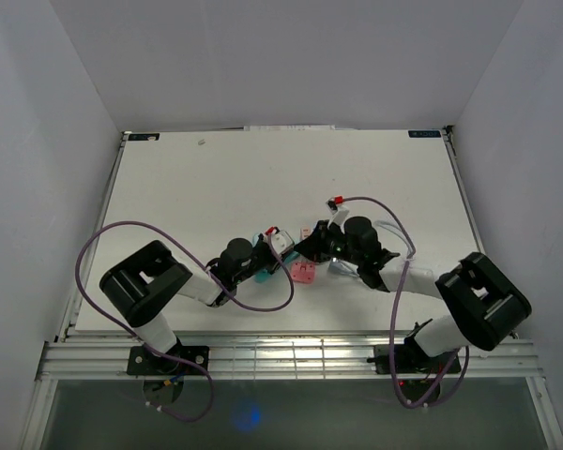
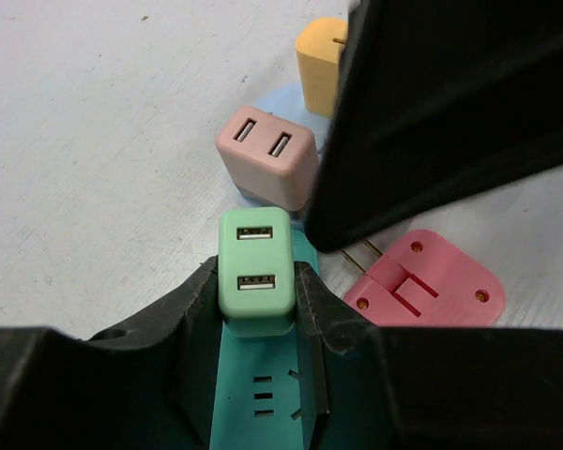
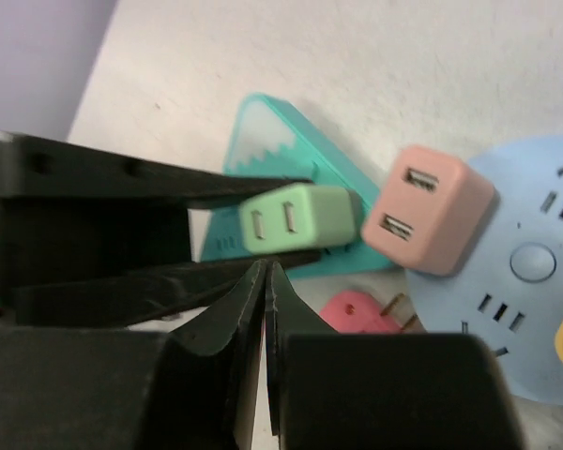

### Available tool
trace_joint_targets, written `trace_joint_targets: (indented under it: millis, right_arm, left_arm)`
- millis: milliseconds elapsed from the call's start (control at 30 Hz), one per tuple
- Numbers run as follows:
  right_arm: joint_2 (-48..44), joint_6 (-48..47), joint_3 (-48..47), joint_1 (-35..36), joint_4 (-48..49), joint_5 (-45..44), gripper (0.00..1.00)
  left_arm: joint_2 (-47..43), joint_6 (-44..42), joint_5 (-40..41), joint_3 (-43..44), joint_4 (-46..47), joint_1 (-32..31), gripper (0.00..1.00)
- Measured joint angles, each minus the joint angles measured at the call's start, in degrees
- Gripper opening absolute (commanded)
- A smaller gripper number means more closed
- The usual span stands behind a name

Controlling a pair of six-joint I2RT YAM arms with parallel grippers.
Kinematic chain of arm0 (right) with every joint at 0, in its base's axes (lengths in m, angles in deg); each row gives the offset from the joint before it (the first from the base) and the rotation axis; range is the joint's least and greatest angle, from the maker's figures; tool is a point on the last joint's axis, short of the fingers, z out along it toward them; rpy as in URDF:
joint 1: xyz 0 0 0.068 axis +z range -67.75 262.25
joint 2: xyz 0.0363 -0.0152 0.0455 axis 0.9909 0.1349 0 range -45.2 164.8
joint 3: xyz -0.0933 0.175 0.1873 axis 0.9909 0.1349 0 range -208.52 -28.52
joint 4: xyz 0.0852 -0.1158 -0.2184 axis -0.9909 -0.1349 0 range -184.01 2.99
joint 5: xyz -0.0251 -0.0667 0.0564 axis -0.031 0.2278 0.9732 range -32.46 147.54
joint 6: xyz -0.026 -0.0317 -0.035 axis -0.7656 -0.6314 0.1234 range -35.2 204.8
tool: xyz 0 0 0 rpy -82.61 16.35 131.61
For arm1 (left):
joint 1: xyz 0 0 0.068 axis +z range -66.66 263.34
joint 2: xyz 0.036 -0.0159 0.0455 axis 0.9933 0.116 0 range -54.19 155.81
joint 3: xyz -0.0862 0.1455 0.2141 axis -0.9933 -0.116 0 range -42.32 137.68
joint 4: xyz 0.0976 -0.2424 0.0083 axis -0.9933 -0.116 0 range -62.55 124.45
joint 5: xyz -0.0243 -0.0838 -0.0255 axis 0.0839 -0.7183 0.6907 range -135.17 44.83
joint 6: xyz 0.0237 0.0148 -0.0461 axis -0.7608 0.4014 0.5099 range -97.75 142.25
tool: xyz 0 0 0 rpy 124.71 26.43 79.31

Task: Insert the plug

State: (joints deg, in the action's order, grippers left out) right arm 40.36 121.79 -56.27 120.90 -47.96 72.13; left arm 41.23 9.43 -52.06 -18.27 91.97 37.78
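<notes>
A smooth, mint-green plug (image 2: 254,272), a rounded block with two USB slots on its face, sits clamped between the matte black fingers (image 2: 195,305) of the left tool (image 2: 255,283). The jaws stand narrow, pressed against the block's two long sides. The plug rests on a glossy teal socket block (image 3: 263,122), triangular with rounded corners, its face cut with small slots. The fingers hide the plug's underside, so it may be seated or only resting there.

Just beyond it, a dusty-pink charger (image 2: 267,155) of the same boxy shape stands on a pale blue round socket disc (image 3: 535,309). A yellow charger (image 2: 319,61) stands further along that disc. A flat coral-red adapter (image 2: 441,281) with brass prongs lies on the matte white bench (image 2: 94,141) beside the teal block.

The right tool (image 3: 265,281) hovers above the red adapter, its black fingers closed flat together with nothing between them.
</notes>
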Motion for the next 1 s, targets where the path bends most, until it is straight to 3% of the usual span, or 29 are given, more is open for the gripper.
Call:
trace_joint_targets:
  millis: [300,433,567,667,800,933,1000]
  right_arm:
    - [-11.1,-1.6,-4.4,0.0,-2.7,-1.7,0.08]
    - [-7.5,-1.5,-4.4,0.0,-1.9,-1.8,0.08]
    - [2.4,0.1,-4.2,0.0,1.0,-0.8,0.08]
    - [6.7,1.6,-4.7,-0.1,7.9,1.0,0.08]
    - [6.6,1.9,-4.7,-0.1,8.5,0.9,0.08]
    - [3.0,0.8,-4.7,0.0,2.9,-0.3,0.08]
    - [0.7,0.3,-4.7,-0.1,0.6,-1.0,0.08]
  left_arm:
    - [0.0,0.0,0.0,0.0,0.0,0.0,0.00]
    - [0.0,0.0,0.0,0.0,0.0,0.0,0.00]
    - [0.0,0.0,0.2,0.0,-0.5,0.0,0.00]
    - [0.2,-0.1,0.3,-0.1,-0.1,0.0,0.00]
    - [0.2,0.0,0.2,-0.1,-0.1,0.1,0.00]
    - [0.2,0.0,0.2,-0.1,-0.1,0.0,0.00]
    - [0.2,0.0,0.2,-0.1,-0.1,0.0,0.08]
